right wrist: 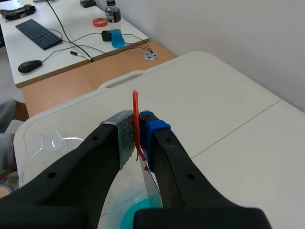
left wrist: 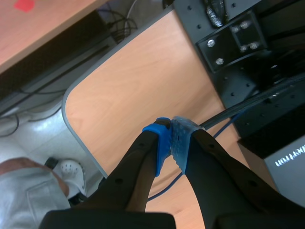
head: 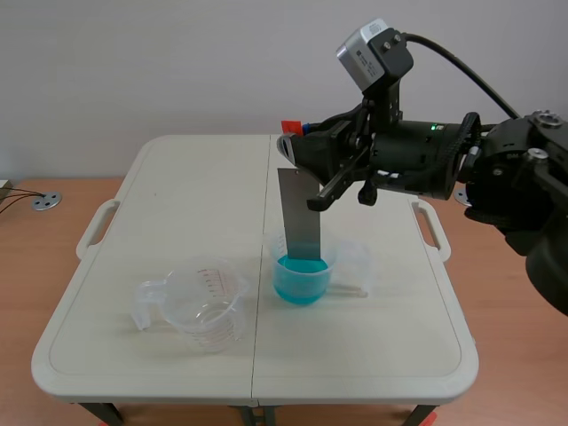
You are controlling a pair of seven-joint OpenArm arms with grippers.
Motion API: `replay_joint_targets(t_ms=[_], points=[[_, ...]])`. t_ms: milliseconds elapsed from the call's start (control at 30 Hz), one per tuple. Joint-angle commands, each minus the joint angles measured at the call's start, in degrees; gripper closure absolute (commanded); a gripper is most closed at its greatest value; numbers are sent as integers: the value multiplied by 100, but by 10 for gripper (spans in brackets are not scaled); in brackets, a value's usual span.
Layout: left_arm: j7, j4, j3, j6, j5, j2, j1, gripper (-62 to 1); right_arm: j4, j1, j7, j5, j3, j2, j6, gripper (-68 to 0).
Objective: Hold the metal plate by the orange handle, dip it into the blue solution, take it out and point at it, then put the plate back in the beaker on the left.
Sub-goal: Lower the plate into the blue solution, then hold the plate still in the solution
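Right gripper [right wrist: 138,136] clamps orange handle [right wrist: 135,102] (metal plate [head: 299,213] dips into blue solution [head: 300,277])

Nothing fancy around the white folding table [head: 177,177], just a black keyboard [right wrist: 39,33], a mouse [right wrist: 29,66], an orange tape roll [right wrist: 99,22], a bottle [right wrist: 114,28] holding blue liquid, and a round metal grommet [right wrist: 151,55] nearby.

Metal plate [head: 299,213] dull, smooth; empty beaker [head: 206,306] clear plastic; table [head: 177,195] matt.
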Motion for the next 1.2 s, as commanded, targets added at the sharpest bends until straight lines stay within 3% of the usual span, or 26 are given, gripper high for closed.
replay_joint_targets(t_ms=[0, 567, 800, 1000, 1167], points=[[24, 31, -20, -15, 87, 72, 105, -28, -55, 166, 166, -44, 7, -48, 4, -13], [122, -177, -15, -33, 103, 214, 111, -28, -763, 162, 479, -824, -4, -343, 46, -13], [122, -177, -15, -33, 103, 214, 111, -28, -763, 162, 479, -911, -4, -343, 46, -13], [122, -177, -15, -33, 103, 214, 111, -28, -763, 162, 476, -964, -4, -343, 247, -13], [120, -177, -15, -33, 103, 214, 111, -28, -763, 162, 472, -964, -4, -343, 260, -13]])
